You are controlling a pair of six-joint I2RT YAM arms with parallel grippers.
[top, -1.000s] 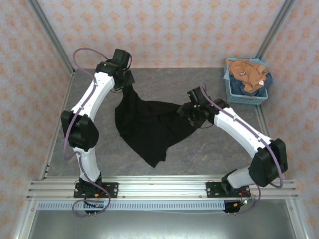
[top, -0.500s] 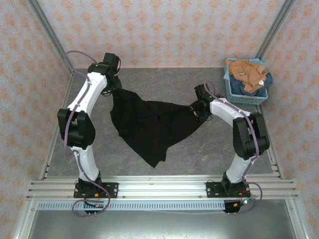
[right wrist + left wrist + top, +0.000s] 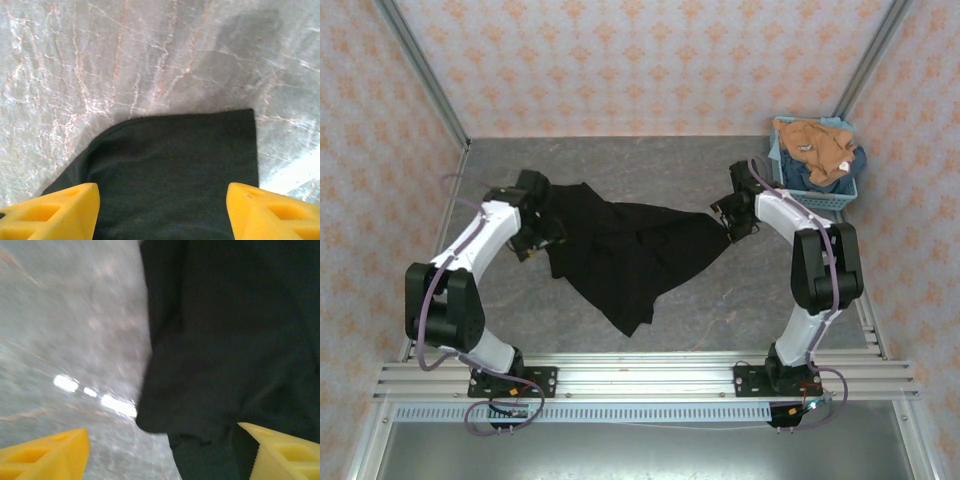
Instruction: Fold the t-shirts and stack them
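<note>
A large black t-shirt lies spread and rumpled on the grey marbled table. My left gripper hovers at its left edge, jaws open. In the left wrist view the yellow fingers stand wide apart over the shirt's edge, holding nothing. My right gripper is at the shirt's right corner, also open. In the right wrist view the black cloth lies flat under and between the spread yellow fingers. An orange-tan t-shirt and a dark blue one sit in the basket.
A light blue mesh basket stands at the table's back right corner, close to my right arm. Patterned walls with metal rails enclose the table on three sides. Bare table lies in front of the shirt and behind it.
My left gripper opened, let go of the black shirt's corner and swung toward the near left. The shirt's left side dropped onto the table. The right gripper shifted slightly right.
</note>
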